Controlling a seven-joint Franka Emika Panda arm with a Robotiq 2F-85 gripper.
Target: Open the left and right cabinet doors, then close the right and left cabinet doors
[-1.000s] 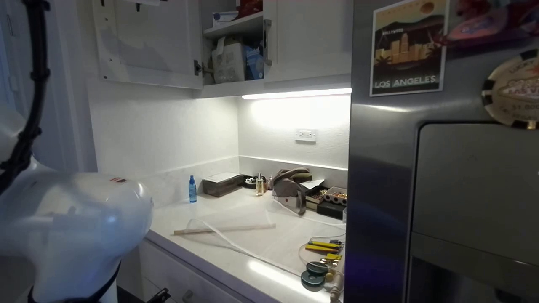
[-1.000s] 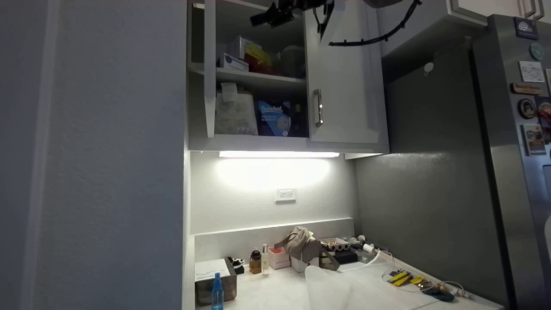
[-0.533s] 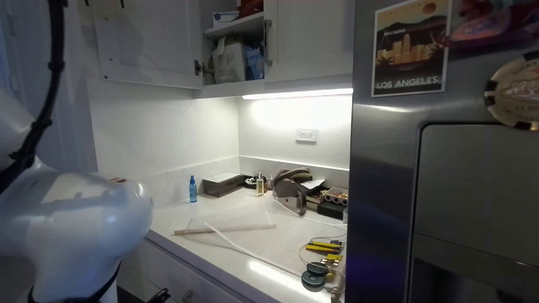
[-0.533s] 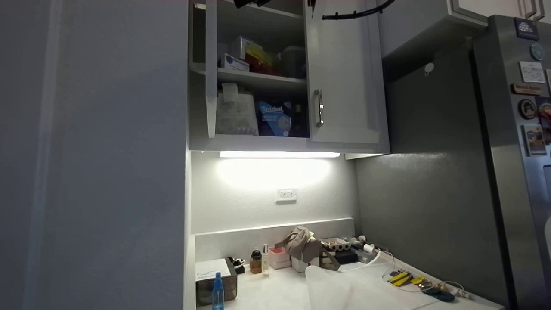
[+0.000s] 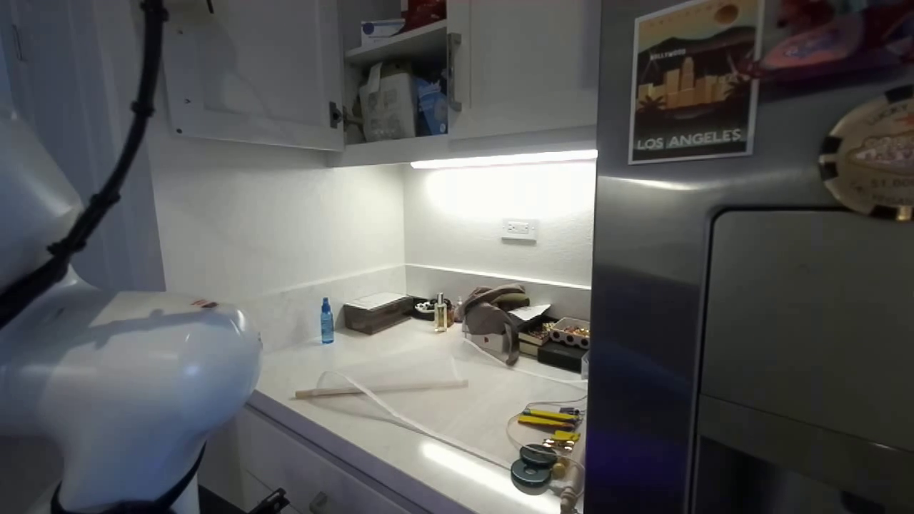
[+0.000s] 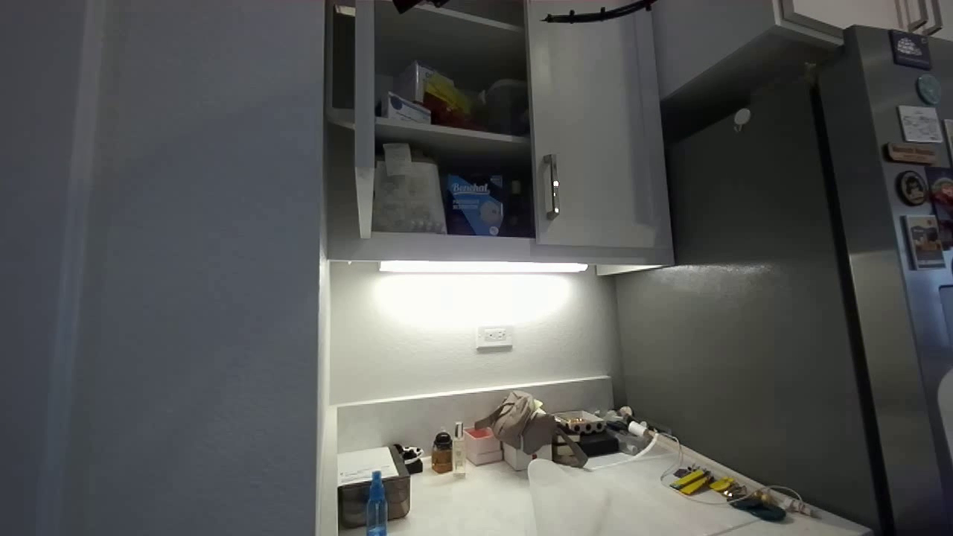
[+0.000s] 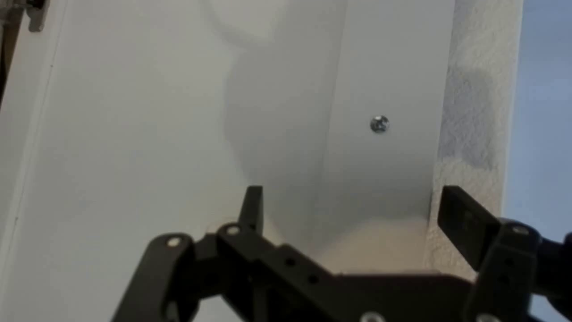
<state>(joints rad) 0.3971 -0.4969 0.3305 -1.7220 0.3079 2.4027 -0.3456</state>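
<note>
The left cabinet door [image 5: 250,78] stands open, swung out toward the side wall with its inner face showing. In an exterior view it is seen nearly edge-on [image 6: 364,126]. The right cabinet door [image 5: 535,68] is shut, and its silver bar handle shows at its left edge; it also shows in the other view [image 6: 607,134]. My gripper [image 7: 353,197] is open and empty in the wrist view, in front of the left door's inner face [image 7: 156,125] near its free edge. I cannot tell whether it touches the door. The left door's handle is hidden.
The open cabinet holds boxes and a bag on shelves [image 6: 447,130]. The grey fridge [image 5: 650,285] stands to the right. Below, the counter [image 5: 400,357] carries a blue spray bottle [image 5: 326,321], a brown box [image 5: 376,314] and small items. A textured wall [image 7: 473,112] lies beside the door edge.
My gripper has moved up, almost out of the top of an exterior view. The arm's upper part and its black cable have shifted right in an exterior view. Both doors look unmoved.
</note>
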